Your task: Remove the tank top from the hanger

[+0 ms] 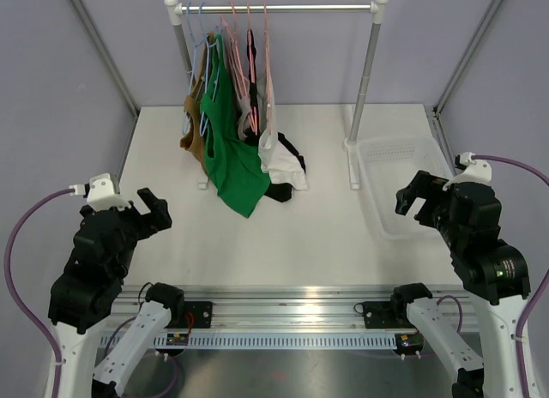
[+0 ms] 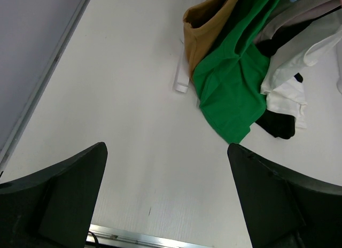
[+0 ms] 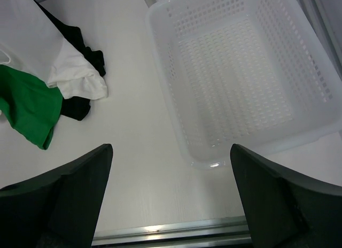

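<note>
Both left gripper (image 2: 165,197) and right gripper (image 3: 171,197) gape empty; tugging the green tank top (image 1: 230,153), crowded on the rack (image 1: 369,59), could drag neighbouring garments (image 1: 280,154) down.

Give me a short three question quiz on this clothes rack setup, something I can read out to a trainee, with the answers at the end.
1. True or false: the green top hangs from the rail, with its hem reaching the table.
2. What lies in the white basket? A: a black garment. B: nothing. C: a hanger.
3. Fill in: the left jaws and the right jaws both stand ____, holding nothing.
Key: 1 true; 2 B; 3 open.
</note>
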